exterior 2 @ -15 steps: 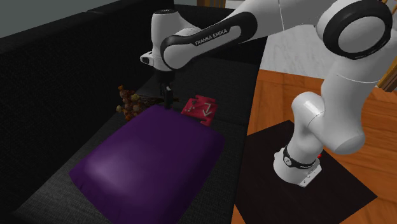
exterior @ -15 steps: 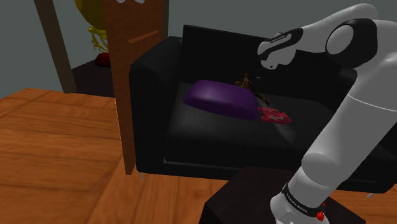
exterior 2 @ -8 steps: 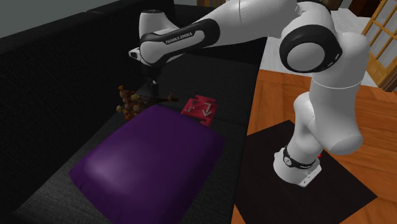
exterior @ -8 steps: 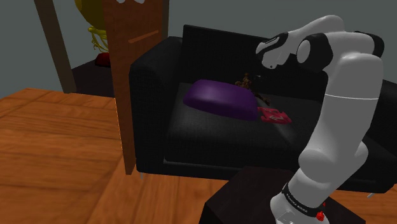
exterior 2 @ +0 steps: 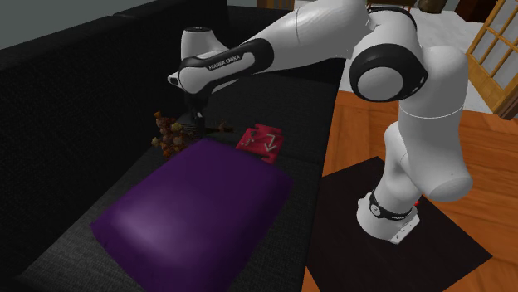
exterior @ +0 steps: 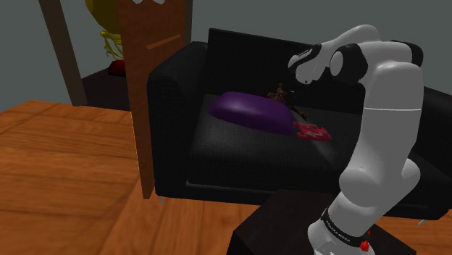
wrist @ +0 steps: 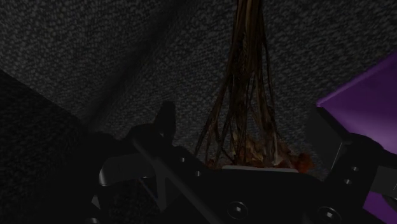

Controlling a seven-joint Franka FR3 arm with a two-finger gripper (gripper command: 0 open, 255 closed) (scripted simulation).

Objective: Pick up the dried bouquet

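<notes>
The dried bouquet [exterior 2: 170, 133] lies on the black sofa seat [exterior 2: 307, 99], brown stems with reddish-brown flower heads, close to the sofa's back. In the shoulder view the bouquet [exterior: 279, 93] sits just behind the purple cushion [exterior: 250, 112]. My gripper [exterior 2: 196, 124] points down right at the stems, beside the cushion's far edge. Seen from the wrist, the gripper [wrist: 245, 124] is open. The bouquet [wrist: 248, 89] runs between the two fingers [wrist: 167, 119], which stand apart from it.
The purple cushion [exterior 2: 191, 207] takes up much of the seat. A pink-red crumpled thing [exterior 2: 261, 139] lies near the stems on the second exterior view's right. A tall wooden post [exterior: 152, 94] stands by the sofa arm. My dark stand [exterior: 290, 224] rests on the wooden floor [exterior: 65, 166].
The arm has swung toward the second exterior view's left. The gripper has left the cushion's edge and come down over the bouquet's stems. Bouquet and cushion have not moved.
</notes>
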